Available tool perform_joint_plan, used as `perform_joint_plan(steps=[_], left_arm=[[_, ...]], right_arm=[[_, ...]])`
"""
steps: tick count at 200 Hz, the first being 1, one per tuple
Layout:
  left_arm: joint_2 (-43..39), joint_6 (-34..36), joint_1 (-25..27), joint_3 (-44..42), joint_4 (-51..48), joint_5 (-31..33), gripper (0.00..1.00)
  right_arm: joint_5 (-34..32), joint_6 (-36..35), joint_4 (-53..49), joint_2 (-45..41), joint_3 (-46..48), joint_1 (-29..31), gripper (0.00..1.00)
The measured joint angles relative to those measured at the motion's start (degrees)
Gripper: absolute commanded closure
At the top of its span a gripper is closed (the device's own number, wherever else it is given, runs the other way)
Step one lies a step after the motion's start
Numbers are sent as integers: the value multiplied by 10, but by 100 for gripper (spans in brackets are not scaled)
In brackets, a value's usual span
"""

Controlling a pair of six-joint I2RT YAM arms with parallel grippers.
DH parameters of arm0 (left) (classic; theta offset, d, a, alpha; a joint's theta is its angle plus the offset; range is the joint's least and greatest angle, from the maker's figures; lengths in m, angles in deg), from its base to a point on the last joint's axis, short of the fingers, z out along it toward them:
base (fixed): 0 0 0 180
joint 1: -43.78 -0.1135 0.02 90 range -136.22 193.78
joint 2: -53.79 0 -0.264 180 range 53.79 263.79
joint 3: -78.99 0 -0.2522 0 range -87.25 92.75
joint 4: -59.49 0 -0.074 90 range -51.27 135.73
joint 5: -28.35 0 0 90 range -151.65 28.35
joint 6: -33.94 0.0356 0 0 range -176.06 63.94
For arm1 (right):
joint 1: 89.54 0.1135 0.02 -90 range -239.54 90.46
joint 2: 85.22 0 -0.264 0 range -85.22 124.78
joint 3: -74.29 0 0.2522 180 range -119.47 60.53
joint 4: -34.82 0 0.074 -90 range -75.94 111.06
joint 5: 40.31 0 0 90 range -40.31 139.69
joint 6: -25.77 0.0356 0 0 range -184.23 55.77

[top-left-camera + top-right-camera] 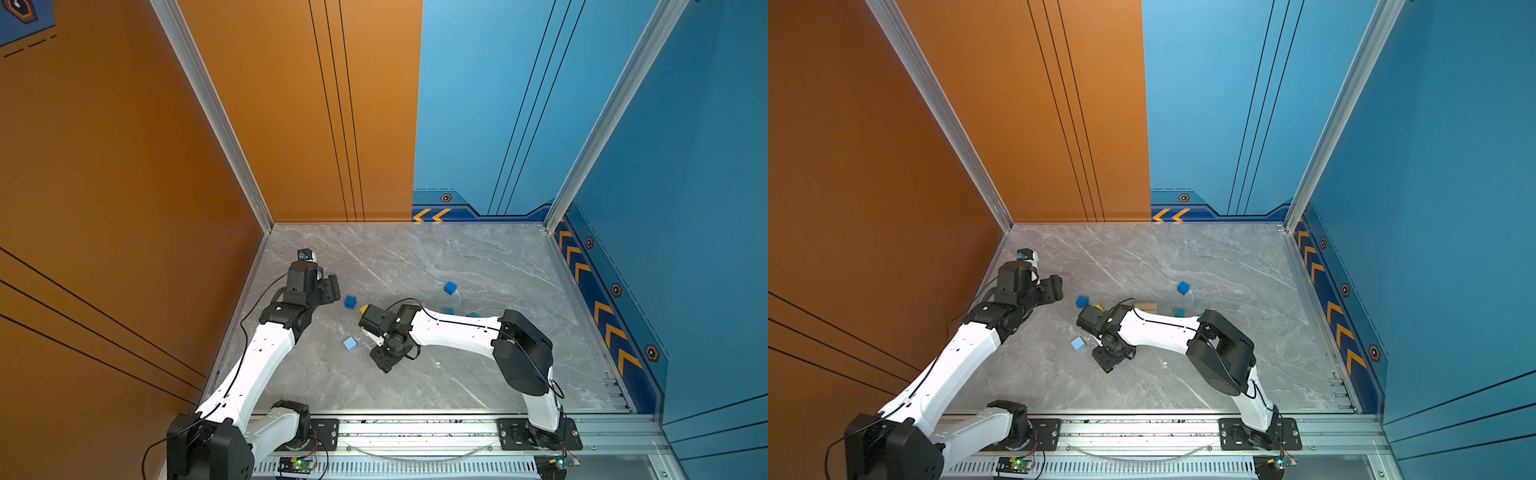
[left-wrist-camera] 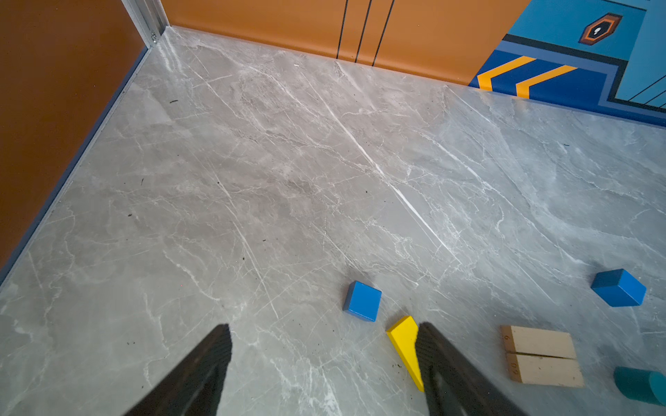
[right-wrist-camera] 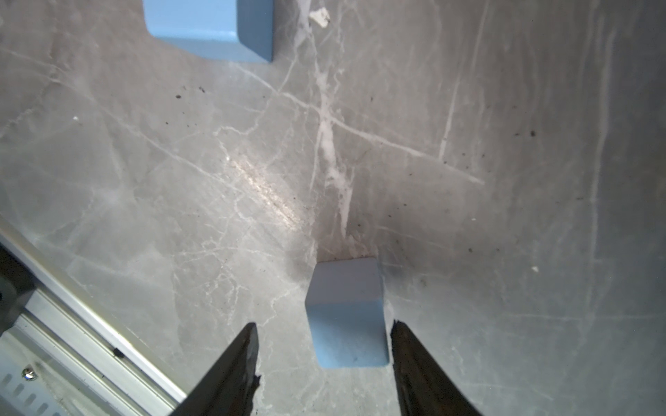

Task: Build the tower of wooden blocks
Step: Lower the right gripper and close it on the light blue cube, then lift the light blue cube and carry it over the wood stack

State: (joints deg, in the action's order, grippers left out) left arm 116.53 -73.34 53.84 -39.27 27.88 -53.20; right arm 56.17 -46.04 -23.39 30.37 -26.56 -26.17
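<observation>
You have no tower yet: no block stands on another in these views, so all the stacking is left to do. Your right end effector (image 3: 323, 324) is low over the tabletop (image 3: 504, 180), its jaws part open around a light blue cube (image 3: 346, 313). One finger is right at the cube's side and the other shows a clear gap, so the cube sits on the surface between them, neither gripped nor lifted. A 2nd light blue cube (image 3: 212, 25) lies ahead of that end effector, well apart. Your left end effector (image 2: 324, 327) is wide open and holds nothing. A dark blue cube (image 2: 362, 300) lies just ahead of it and a yellow block (image 2: 405, 345) lies just past that cube. Farther off on that side, 2 tan planks (image 2: 542, 354) lie flat, edge to edge, with a teal cylinder (image 2: 638, 390) near them and another dark blue cube (image 2: 618, 288) beyond. I judge you are at the 1st pick. The planks, the likely base, look untouched, and I cannot find a pink block.
</observation>
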Motion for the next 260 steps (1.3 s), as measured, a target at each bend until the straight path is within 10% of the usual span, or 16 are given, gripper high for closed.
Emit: perform_joint_plan(steps=[260], left_arm=[[-9, -2, -12, -11, 1, -11, 18]], right_arm=[[-37, 26, -31, 16, -31, 3, 90]])
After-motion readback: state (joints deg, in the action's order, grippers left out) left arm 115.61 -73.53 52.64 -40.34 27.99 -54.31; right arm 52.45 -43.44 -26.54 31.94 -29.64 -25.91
